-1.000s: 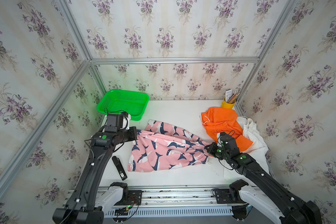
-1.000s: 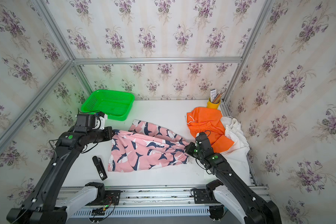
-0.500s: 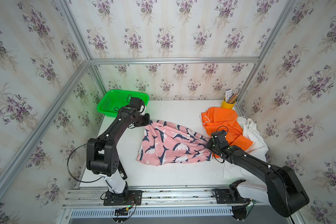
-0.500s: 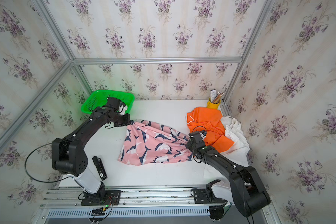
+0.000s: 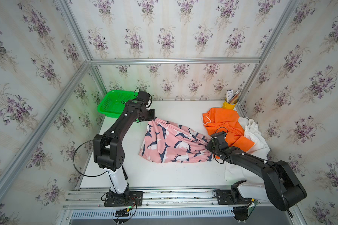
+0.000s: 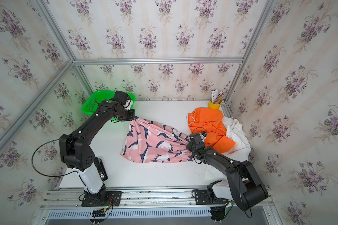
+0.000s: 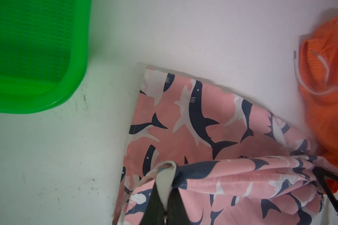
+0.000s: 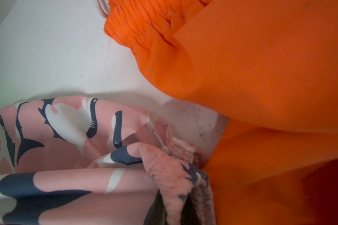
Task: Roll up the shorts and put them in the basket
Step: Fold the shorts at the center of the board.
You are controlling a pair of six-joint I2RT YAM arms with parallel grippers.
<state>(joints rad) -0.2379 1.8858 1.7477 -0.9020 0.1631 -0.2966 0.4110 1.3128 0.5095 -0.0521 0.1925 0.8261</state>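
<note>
Presently, the pink cloth shorts with navy-and-white shark print [image 5: 170, 144] are stretched between both hands over the middle of the white worktop [image 5: 164, 175], and their lower part rests on it. The left hand [image 5: 154, 117] is clenched on one corner of the fabric, just beside the green plastic mesh basket [image 5: 105, 109] at the back left. The left wrist view shows cloth pinched between its fingers [image 7: 152, 202]. The right hand [image 5: 208, 145] is clenched on the gathered, ruched end and touches the plain orange shorts [image 5: 222, 120], which lie partly over the plain white shorts [image 5: 252, 134] at the right side.

Compared with one second earlier, the left hand has moved a little back and to the right, beside the basket. The pink garment, then already held between both hands, is now drawn taut on a diagonal. Half a second earlier the pose was nearly the same.
</note>
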